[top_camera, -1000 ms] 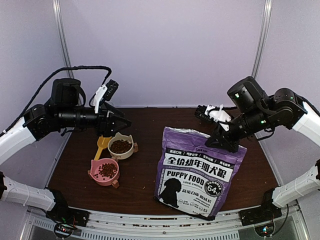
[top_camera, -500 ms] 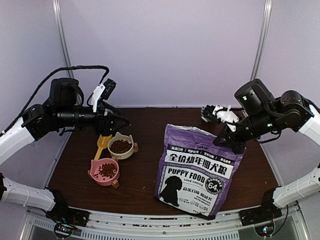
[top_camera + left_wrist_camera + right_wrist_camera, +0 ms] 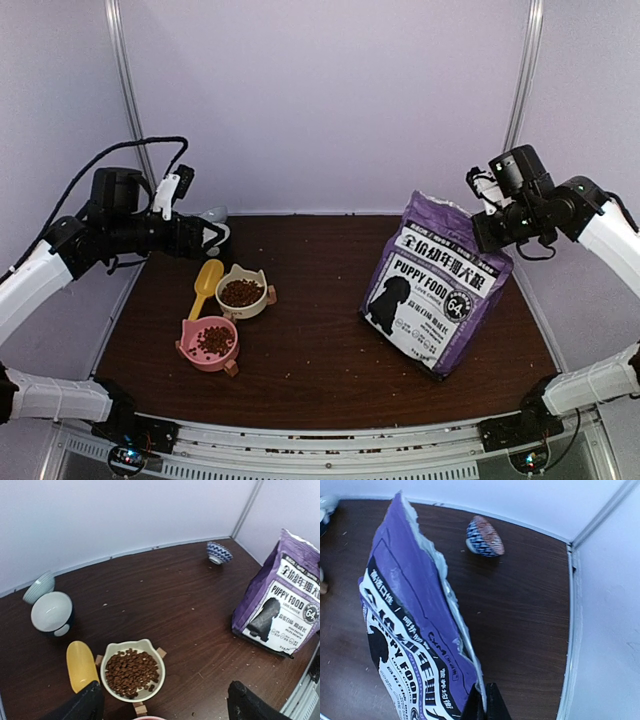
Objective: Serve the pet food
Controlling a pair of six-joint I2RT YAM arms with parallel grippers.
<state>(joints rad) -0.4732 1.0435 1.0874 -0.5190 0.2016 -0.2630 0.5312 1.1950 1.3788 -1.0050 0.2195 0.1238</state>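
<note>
The pet food (image 3: 131,672) is a heap of brown kibble in a white cat-eared bowl (image 3: 241,292); more pet food lies in a pink bowl (image 3: 213,340) in front of it. A yellow scoop (image 3: 81,665) lies left of the white bowl. My left gripper (image 3: 167,707) hangs open above and left of the bowls, nothing between its fingers (image 3: 86,706). The purple-and-white puppy food bag (image 3: 435,290) stands upright at the right. My right gripper (image 3: 485,702) is shut on the bag's torn top edge (image 3: 451,595), near its right corner.
A blue patterned bowl (image 3: 218,552) sits on its side at the back right corner. A white-and-dark bowl (image 3: 51,612) and a pale green bowl (image 3: 39,586) lie at the back left. Crumbs dot the brown table (image 3: 320,350). Walls close the back and sides.
The right gripper has pulled the bag from the centre to further right, still standing upright. The left gripper has drawn back to the left and opened wider.
</note>
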